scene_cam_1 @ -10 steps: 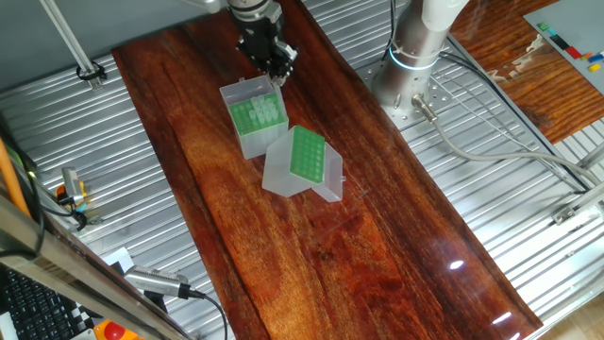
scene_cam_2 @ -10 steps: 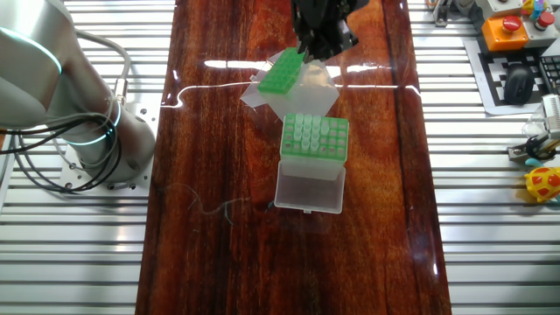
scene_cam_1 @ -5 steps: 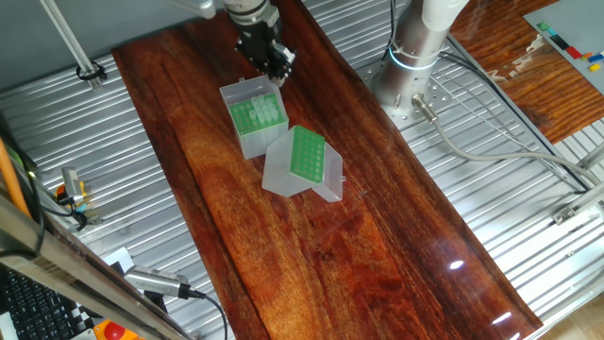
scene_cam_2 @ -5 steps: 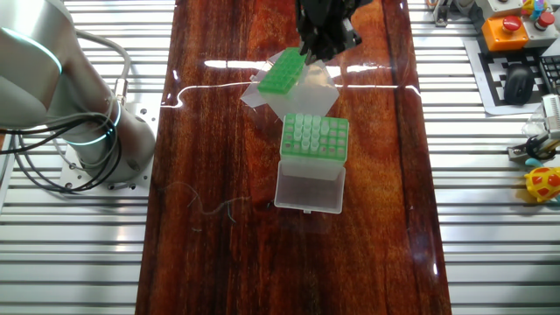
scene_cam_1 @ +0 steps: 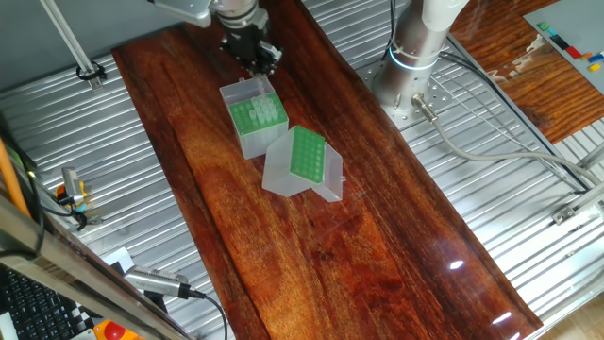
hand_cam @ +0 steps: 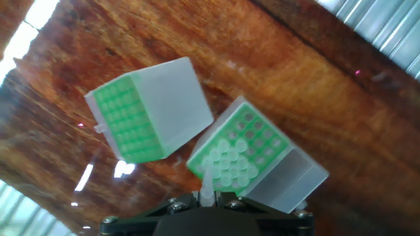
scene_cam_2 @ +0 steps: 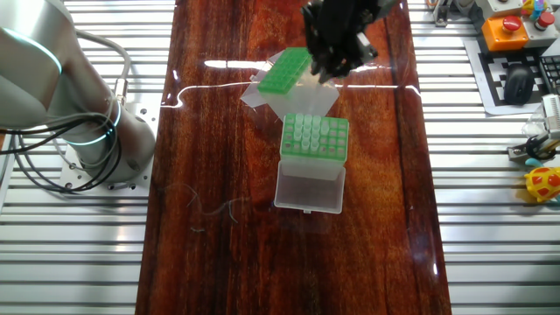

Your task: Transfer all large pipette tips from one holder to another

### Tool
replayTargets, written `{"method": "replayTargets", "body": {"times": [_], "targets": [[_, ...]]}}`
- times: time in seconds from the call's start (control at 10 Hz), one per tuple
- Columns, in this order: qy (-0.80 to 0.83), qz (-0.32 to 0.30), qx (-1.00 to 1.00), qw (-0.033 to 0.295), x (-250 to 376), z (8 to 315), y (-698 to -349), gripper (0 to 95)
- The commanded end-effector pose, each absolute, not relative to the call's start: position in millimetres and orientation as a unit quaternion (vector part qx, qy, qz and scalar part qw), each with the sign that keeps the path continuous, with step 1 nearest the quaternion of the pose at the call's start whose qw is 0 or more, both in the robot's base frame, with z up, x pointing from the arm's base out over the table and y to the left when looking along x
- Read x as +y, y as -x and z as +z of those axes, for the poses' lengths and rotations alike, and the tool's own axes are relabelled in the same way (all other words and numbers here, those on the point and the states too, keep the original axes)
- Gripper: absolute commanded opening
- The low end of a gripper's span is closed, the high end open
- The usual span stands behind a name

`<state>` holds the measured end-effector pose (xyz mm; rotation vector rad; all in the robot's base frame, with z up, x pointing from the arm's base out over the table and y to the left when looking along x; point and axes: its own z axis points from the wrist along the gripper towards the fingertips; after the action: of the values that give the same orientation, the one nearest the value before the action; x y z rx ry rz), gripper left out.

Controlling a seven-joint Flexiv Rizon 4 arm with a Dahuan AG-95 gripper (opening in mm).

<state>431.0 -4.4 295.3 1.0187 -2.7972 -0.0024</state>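
Note:
My gripper (hand_cam: 209, 195) is shut on one large pipette tip (hand_cam: 207, 181), a pale cone standing up between the jaws. It hangs above the clear-sided holder (hand_cam: 244, 152), whose green grid holds several more tips (hand_cam: 230, 164) in one corner. That holder (scene_cam_1: 257, 119) stands upright with its clear lid (scene_cam_2: 308, 187) folded open. The grey-sided holder (hand_cam: 152, 108) lies tilted beside it, and its green grid (hand_cam: 125, 121) shows no tips. In the fixed views the gripper (scene_cam_1: 253, 55) (scene_cam_2: 336, 61) hovers past the far edge of the clear-sided holder (scene_cam_2: 315, 138).
The tilted grey-sided box (scene_cam_1: 304, 161) (scene_cam_2: 285, 72) leans on its whitish lid (scene_cam_1: 276, 170). The arm's base (scene_cam_1: 415, 47) stands on the ribbed metal bench right of the dark wooden board (scene_cam_1: 311, 255). A keyboard and stop button (scene_cam_2: 512, 35) lie off the board.
The gripper has shifted only slightly sideways, staying at about the same height. Both boxes stayed where they were.

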Motion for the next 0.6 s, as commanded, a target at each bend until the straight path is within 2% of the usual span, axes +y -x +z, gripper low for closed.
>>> {"method": "replayTargets", "body": {"times": [0.1, 0.6], "targets": [[-0.337, -0.011, -0.939, 0.072, -4.9, 298.3, -437.0, 0.0], [-0.328, -0.016, -0.942, 0.069, -2.1, 296.6, -445.7, 0.0]]}}
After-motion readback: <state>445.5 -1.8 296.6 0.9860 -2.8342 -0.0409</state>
